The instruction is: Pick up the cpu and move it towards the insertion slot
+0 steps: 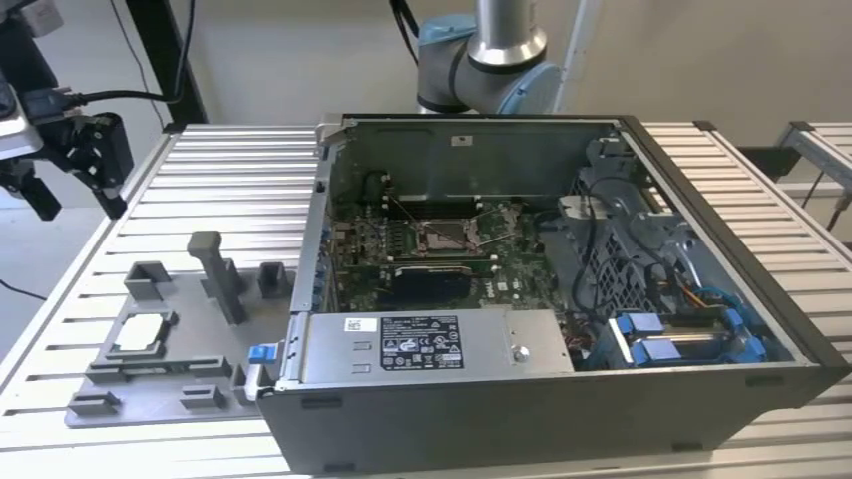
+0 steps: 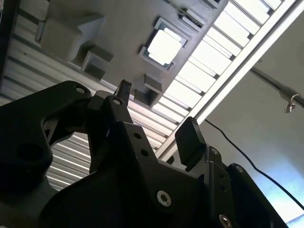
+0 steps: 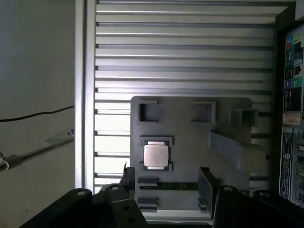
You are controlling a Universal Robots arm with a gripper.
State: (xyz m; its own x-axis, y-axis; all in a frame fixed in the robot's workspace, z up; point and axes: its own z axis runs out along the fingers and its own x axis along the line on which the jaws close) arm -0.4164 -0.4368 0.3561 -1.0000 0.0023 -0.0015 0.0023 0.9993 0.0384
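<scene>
**A:** Entry 1, exterior view's far left?

**B:** The gripper (image 1: 78,208): black, 2 fingers spread wide, nothing held. It hangs by the edge of the slatted table (image 1: 226,170).

**A:** Entry 2?

**B:** A grey fixture plate (image 1: 207,344) on the table, with raised blocks. The cpu (image 1: 140,334) lies flat in 1 square recess of the plate, silvery top up. In the first wrist view the cpu (image 3: 156,155) sits beyond the spread gripper (image 3: 166,189), untouched. In the second wrist view the cpu (image 2: 165,47) shows past the fingers (image 2: 191,137).

**A:** Entry 3?

**B:** An open computer case (image 1: 533,429), just beside the plate. A silver power supply (image 1: 426,344) runs along its near side.

**A:** Entry 4?

**B:** The insertion slot (image 1: 440,235): silver frame, on the green board (image 1: 353,239) inside the case, well apart from the cpu.

**A:** Entry 5?

**B:** Blue drive brackets (image 1: 665,339) at the case's end on the exterior view's right.
</scene>
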